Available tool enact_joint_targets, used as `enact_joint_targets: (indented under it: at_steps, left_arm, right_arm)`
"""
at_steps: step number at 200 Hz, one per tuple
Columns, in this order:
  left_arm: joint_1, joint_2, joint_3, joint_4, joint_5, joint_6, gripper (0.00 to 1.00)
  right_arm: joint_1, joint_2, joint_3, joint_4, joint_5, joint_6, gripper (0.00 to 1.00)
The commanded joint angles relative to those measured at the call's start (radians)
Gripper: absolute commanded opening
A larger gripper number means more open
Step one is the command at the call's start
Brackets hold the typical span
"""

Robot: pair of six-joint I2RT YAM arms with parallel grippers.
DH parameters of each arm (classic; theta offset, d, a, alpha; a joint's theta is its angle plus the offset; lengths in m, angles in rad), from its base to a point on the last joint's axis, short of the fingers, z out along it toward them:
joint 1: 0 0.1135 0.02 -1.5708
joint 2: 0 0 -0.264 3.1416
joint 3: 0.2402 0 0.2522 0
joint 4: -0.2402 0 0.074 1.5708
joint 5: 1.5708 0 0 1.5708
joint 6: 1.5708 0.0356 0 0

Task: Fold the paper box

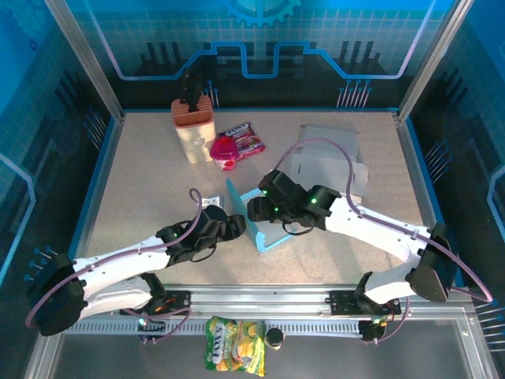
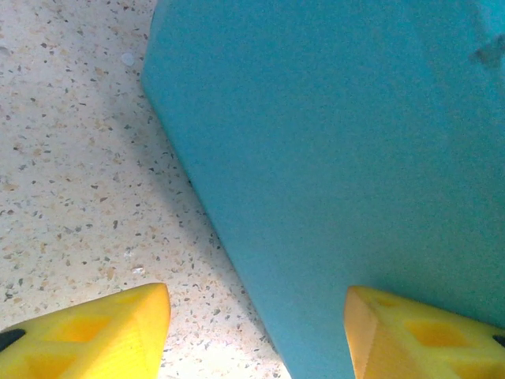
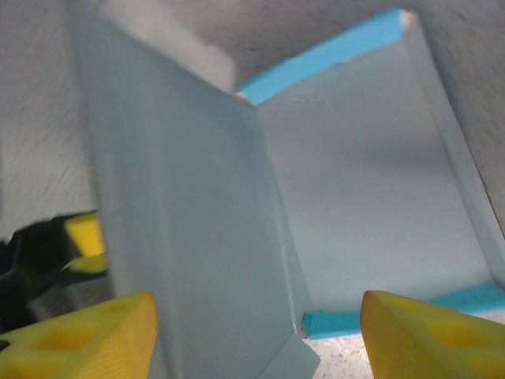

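Speckled stone-look table (image 1: 142, 197) has open room along its left side and near edge. The left gripper (image 1: 234, 227) lies low just left of centre. In its wrist view its yellow fingers (image 2: 102, 332) stand well apart and grip nothing, with the bottom edge of a blue wall running between them.

At the upper left of centre stands a tan holder (image 1: 192, 130), and just right of it are a pink round tub (image 1: 224, 151) and a sweet packet (image 1: 246, 137), whose print is too small to read. Below the table edge, at the bottom centre, lies a yellow snack bag (image 1: 235, 355). It has large letters that I cannot read for certain.

The paper box (image 1: 267, 235) sits in the middle of the frame, half folded, with one blue flap standing up. The left wrist camera looks at its blue outer face, and the right wrist camera looks at the pale inside with its blue rims.

The right gripper (image 1: 256, 209) hangs over the box, its fingers (image 3: 87, 332) spread wide to either side of an upright inner wall and clear of it.

A grey card sheet (image 1: 331, 162) lies flat at the upper right, and bare table runs beyond it to the right rail.
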Motion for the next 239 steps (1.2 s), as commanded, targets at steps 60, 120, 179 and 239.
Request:
enact_joint_targets:
  at_steps: [60,120,179,239]
  left_arm:
    - [-0.005,0.012,0.054,-0.035,-0.023,0.03,0.61]
    - [-0.006,-0.003,0.062,-0.064,-0.028,0.041,0.61]
    - [-0.005,-0.075,0.073,-0.151,-0.062,0.057,0.63]
    - [-0.005,-0.254,0.103,-0.353,-0.118,0.064,0.68]
  right_arm:
    - [-0.037,0.191,0.245,-0.076,-0.135,-0.304,0.64]
    - [-0.051,0.293,0.331,-0.071,-0.159,-0.252,0.46]
    - [-0.02,0.284,0.283,0.049,-0.113,-0.075,0.16]
    - [0.052,0.202,0.243,0.097,0.203,0.264,0.0]
